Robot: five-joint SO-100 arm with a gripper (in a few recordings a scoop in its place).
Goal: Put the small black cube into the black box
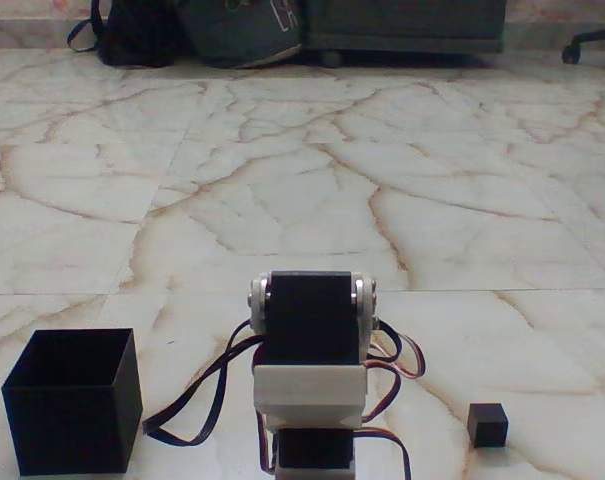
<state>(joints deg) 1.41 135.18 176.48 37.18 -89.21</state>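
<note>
The black box (72, 400) stands open-topped on the marble floor at the lower left of the fixed view. The small black cube (488, 424) rests on the floor at the lower right, by itself. Between them, at the bottom centre, the arm (310, 360) is folded low: a black servo in a white bracket with red and black wires looping to both sides. The cube lies roughly a box width right of the arm, and the box sits a little left of the wires.
The surface is a pale veined marble floor (302, 200) with wide free room beyond the arm. Dark bags (182, 30) and a low piece of furniture (402, 25) line the far edge. A chair's wheeled foot (592, 45) shows at the top right.
</note>
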